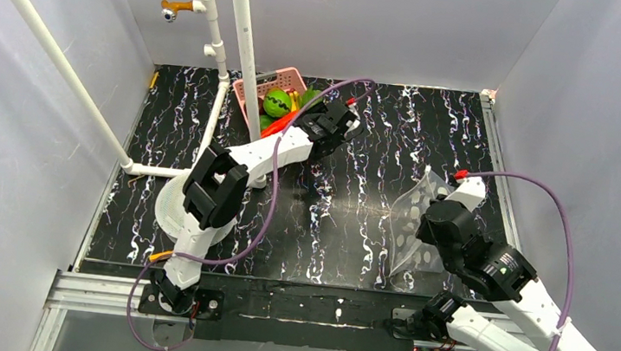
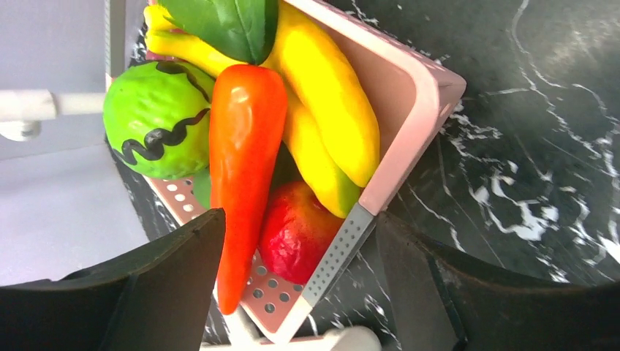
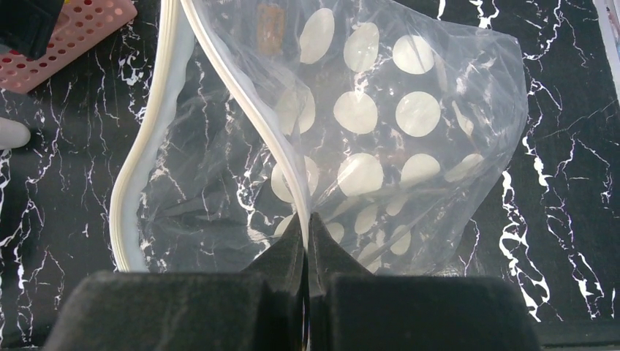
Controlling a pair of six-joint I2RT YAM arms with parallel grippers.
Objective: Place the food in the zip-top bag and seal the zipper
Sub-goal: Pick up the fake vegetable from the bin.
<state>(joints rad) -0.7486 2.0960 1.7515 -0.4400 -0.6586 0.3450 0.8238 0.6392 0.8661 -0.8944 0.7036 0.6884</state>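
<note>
- Pink basket point(image 1: 275, 78) sits at the far side of the black marbled table point(image 1: 353, 232), left of centre, beside a white pipe point(image 1: 243, 38).
- All the food seen lies in the basket: a carrot point(image 2: 245, 168) on top, a green round one point(image 2: 157, 121) to its left in the wrist view, two yellow bananas point(image 2: 329, 95) along the basket wall, a red piece point(image 2: 296, 230) under the carrot's tip, and a green leaf point(image 2: 227, 25) at the top.
- Left gripper point(image 1: 334, 126) hangs over the basket's near right corner with its fingers point(image 2: 168, 270) spread wide. Nothing is between them, and they touch no food.
- In the left wrist view the carrot's tip, the red piece and the basket's corner show in the gap between the two fingers.
- Clear bag point(image 1: 416, 213) with white dots is on the right side of the table, well apart from the basket and lifted partly off the surface.
- Right gripper point(image 3: 307, 227) is pressed together, pinching the bag at one lip of its mouth.
- Zipper point(image 3: 142, 175) is unsealed: its two white strips stand apart and the mouth gapes toward the left.
- No food shows inside the bag.
</note>
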